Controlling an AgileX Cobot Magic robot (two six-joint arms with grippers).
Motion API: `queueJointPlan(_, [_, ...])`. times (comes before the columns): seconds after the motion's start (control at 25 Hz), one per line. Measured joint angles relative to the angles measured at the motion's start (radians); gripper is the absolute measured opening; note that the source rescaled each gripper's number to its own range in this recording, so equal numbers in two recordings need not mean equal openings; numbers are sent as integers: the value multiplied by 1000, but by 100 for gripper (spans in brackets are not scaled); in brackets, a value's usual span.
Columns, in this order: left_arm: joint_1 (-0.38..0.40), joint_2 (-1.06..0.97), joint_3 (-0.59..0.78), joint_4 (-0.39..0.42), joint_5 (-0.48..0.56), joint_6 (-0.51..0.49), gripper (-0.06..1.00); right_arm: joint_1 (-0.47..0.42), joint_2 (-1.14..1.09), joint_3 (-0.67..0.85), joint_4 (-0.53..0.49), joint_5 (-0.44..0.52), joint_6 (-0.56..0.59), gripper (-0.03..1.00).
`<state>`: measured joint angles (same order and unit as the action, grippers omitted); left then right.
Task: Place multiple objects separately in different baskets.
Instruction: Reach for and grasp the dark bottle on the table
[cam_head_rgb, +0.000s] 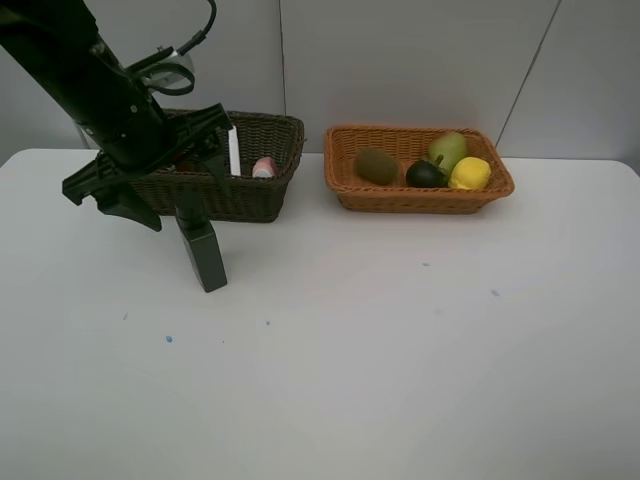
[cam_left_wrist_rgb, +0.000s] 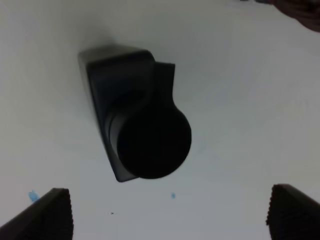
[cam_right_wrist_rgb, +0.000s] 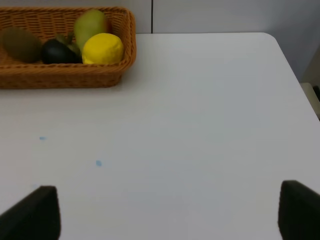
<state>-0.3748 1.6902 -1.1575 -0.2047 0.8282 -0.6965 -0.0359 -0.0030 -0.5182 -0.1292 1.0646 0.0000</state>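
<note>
Dark green bottle (cam_left_wrist_rgb: 135, 125) stands upright on worktop (cam_head_rgb: 400, 330), directly beneath my left hand (cam_left_wrist_rgb: 167, 212); hand released, fingers wide either side. Dark basket (cam_head_rgb: 255, 170) just behind bottle.

Smooth matt white bench (cam_head_rgb: 400, 350), faintly flecked with blue. Woven wicker, coarse and ribbed, on both baskets: dark brown-green basket (cam_head_rgb: 262, 185) dull; orange-tan basket (cam_head_rgb: 420, 195) warmer, with a slight sheen on the strands. Dark green bottle (cam_head_rgb: 202, 255) of smooth plastic look, satin, with a soft highlight along one edge; cap (cam_left_wrist_rgb: 152, 145) matt and near black from the left wrist view. Lemon (cam_right_wrist_rgb: 102, 48) bright, smooth, lightly glossy. Mangosteen (cam_head_rgb: 425, 174) dark and shiny. Pear (cam_head_rgb: 448, 148) smooth, dull green. Kiwi (cam_head_rgb: 376, 165) brownish, matt, fuzzy-looking. Left gripper (cam_head_rgb: 150, 190) matt black, hard plastic or painted metal, cannot tell which.
</note>
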Motion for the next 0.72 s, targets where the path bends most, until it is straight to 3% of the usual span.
queueJointPlan(0.72, [0,140,0,68,-38,-23,100,0,0,0,0,0,0,94])
